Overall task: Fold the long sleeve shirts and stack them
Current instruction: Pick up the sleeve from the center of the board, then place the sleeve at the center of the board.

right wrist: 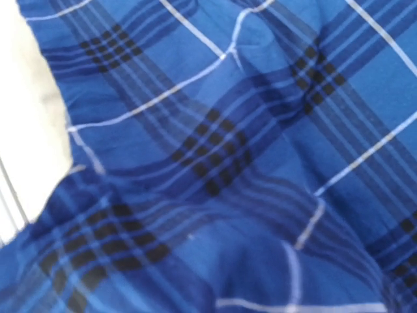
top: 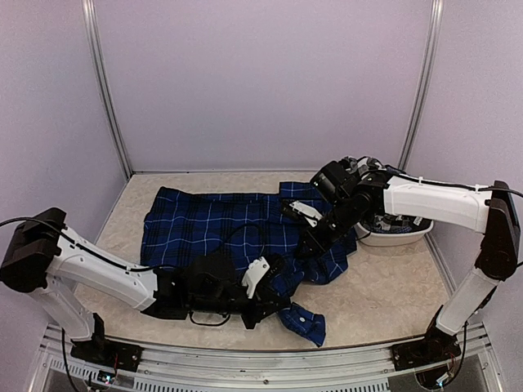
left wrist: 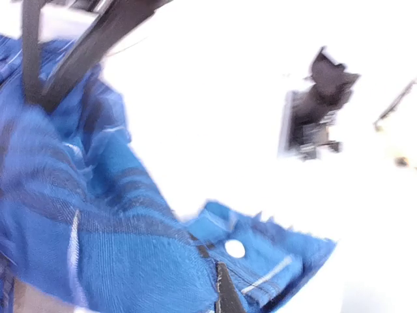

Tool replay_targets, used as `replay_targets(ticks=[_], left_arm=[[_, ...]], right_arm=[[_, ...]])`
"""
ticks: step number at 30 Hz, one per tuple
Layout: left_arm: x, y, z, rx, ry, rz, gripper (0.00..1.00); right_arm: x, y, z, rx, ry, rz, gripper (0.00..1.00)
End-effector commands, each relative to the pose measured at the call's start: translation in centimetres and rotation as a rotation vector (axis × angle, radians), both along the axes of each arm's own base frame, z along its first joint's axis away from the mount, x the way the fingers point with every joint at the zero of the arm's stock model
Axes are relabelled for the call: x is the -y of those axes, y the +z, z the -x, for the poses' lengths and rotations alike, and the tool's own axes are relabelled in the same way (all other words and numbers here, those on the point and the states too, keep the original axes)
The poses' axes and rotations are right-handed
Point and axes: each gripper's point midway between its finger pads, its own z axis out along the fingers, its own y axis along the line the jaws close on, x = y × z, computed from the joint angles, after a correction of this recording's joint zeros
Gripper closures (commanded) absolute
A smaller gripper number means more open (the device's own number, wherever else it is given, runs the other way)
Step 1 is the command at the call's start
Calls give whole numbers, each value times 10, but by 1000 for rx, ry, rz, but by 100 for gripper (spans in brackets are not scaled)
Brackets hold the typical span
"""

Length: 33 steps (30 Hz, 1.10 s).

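A royal blue plaid long sleeve shirt (top: 204,224) lies spread across the middle of the table. One sleeve trails toward the near edge and ends in a cuff (top: 309,320). My left gripper (top: 276,302) is raised at that sleeve and is shut on its cloth. The left wrist view is blurred; a dark fingertip (left wrist: 226,297) pokes out of the blue fabric (left wrist: 98,228) beside the buttoned cuff (left wrist: 273,261). My right gripper (top: 309,245) is raised over the shirt's right side. Plaid cloth (right wrist: 215,130) fills the right wrist view and hides its fingers.
A white tub (top: 400,237) with something dark inside stands at the right, partly behind the right arm. Beige table surface (top: 392,302) shows in front of it. Lilac walls and metal posts (top: 106,90) enclose the back and sides.
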Motion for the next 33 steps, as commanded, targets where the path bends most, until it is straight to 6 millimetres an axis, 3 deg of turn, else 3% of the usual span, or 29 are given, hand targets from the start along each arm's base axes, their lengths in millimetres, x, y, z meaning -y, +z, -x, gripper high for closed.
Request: replay_targets(ticks=[1,5,9,19,26,30,33], left_arm=[[-3,28,33,-90,-146,52,100],[-6,47,34,-146,-158,97,100],[-12,66,27,-206,-147,172,100],[-21,70,-14,-357,-35,259,100],[-34,74,-69,-522,96,382,100],[-39,73,-102,-629,123,454,100],[-38,65,-120,-682,127,460,97]], right_arm=[[10,-3,-5,18,-23,41,81],[15,3,-2,26,-47,28,62],[23,22,3,57,-80,-4,47],[55,48,16,126,-198,-46,41],[58,65,33,168,-189,-193,35],[56,59,33,173,-189,-214,33],[51,39,32,138,-186,-192,33]])
